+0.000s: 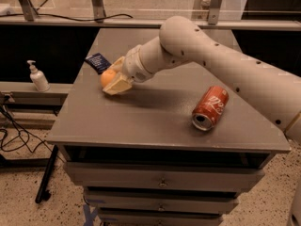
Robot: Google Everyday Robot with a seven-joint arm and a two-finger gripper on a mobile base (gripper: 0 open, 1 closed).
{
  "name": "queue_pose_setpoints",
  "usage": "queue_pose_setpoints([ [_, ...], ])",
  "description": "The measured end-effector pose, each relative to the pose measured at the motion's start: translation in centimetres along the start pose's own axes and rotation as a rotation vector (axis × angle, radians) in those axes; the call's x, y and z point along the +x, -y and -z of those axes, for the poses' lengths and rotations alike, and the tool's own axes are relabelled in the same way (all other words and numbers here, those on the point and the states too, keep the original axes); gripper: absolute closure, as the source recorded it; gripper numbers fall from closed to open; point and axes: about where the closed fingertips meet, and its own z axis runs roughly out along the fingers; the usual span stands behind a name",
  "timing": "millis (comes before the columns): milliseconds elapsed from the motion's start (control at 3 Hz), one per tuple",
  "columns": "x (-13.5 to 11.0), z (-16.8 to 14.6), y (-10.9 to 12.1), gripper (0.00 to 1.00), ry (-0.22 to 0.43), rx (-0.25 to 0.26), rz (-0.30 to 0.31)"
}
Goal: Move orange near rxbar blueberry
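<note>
The orange (107,77) sits between the fingers of my gripper (114,79), low over the grey table top (141,117) near its left edge. The gripper is shut on the orange. The rxbar blueberry (98,62), a dark navy flat wrapper, lies on the table just behind and left of the orange, very close to it. My arm reaches in from the right across the table.
A red soda can (209,108) lies on its side at the right of the table. A white pump bottle (37,76) stands on a lower shelf to the left. Drawers sit below the table top. Cables lie on the floor at the left.
</note>
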Motion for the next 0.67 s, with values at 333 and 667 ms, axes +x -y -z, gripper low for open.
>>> queue_pose_setpoints([
  [333,-1.2,-1.3,-1.1,1.0,0.029,-0.022,0.02],
  [667,-3.1,-1.8,-0.2,1.0,0.058,0.008,0.071],
])
